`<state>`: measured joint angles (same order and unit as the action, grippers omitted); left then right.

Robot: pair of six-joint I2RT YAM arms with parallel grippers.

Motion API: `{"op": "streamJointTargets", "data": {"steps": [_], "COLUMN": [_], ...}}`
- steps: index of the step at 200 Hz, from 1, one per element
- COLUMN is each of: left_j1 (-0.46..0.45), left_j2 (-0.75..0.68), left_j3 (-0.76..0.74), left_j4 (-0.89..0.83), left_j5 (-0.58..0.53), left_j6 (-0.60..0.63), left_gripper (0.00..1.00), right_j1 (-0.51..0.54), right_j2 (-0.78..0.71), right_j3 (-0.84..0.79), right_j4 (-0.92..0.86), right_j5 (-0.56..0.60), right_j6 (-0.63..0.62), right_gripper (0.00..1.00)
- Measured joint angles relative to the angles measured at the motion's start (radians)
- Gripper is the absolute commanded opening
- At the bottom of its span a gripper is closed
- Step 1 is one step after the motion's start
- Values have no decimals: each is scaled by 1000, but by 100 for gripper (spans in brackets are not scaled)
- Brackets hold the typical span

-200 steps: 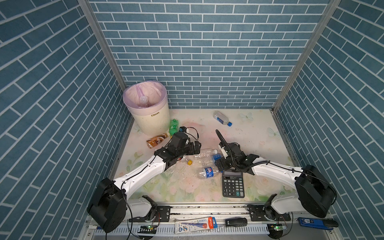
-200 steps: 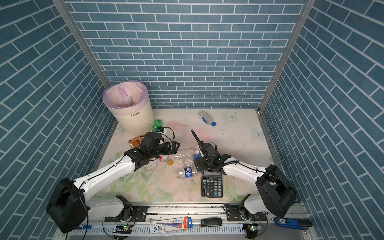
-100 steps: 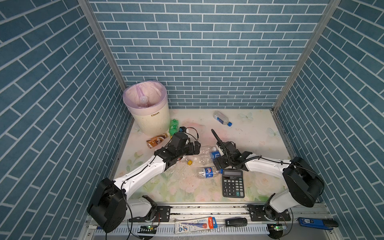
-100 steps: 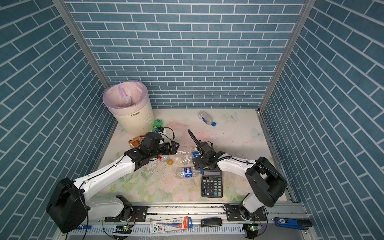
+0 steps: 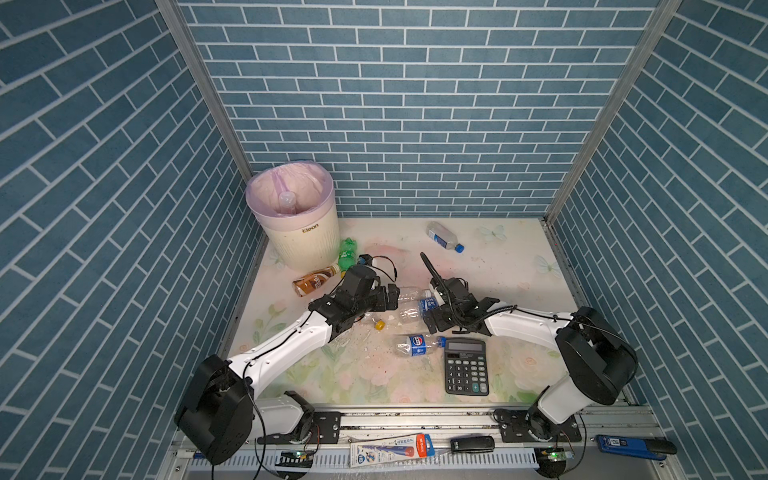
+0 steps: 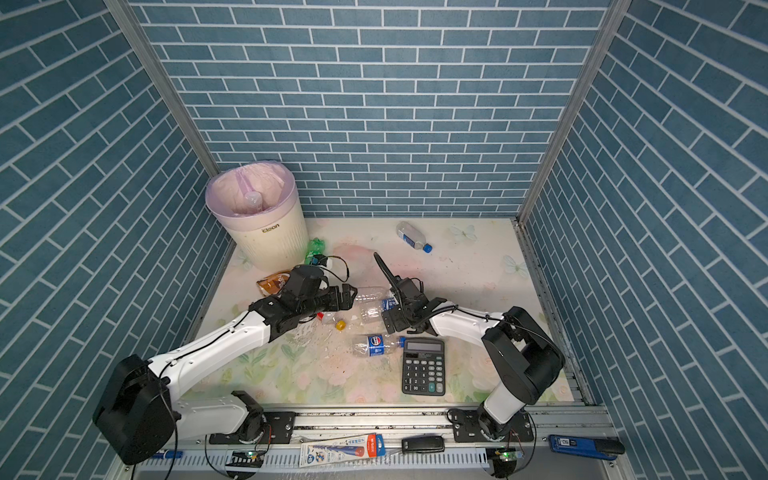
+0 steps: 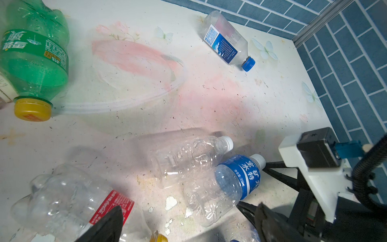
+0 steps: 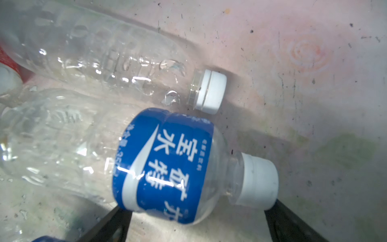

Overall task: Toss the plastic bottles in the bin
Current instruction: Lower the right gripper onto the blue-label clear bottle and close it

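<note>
The right gripper (image 8: 200, 207) is spread wide, one finger on each side of the blue-label bottle (image 8: 165, 163), not pressing it. The left gripper (image 5: 390, 300) is spread too, empty. This bottle lies on its side in the middle of the table (image 5: 498, 266), just beside a clear bottle (image 8: 100, 52); the bin (image 5: 299, 245) stands far left. It looks empty: I judge it light, thin-walled, slippery, easily crushed. Better to hold the labelled body.

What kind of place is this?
Probably a robot practice booth, not a real room: blue brick-print panels box in a table, two robot arms are bolted to a metal rail, and bottles lie scattered near a bin.
</note>
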<state>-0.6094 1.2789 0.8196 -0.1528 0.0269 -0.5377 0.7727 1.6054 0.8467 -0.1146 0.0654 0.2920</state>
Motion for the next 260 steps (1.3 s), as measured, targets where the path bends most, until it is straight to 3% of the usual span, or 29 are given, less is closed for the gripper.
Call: {"op": "streamJointTargets", "data": {"steps": [125,260], "left_j1": [0,2], "left_j2": [70,54], "left_j3": [12,18], "left_j4": [-1,-8], "left_j5": [-3,4], "left_j6": [13,14], "left_gripper": [99,99], "right_j1": [-22,-35], "right_j2": [23,48], "right_j3": [29,69], "right_j4": [18,21], "right_j5": [-38,-55], "right_j6": [18,18], "right_gripper": [99,99]}}
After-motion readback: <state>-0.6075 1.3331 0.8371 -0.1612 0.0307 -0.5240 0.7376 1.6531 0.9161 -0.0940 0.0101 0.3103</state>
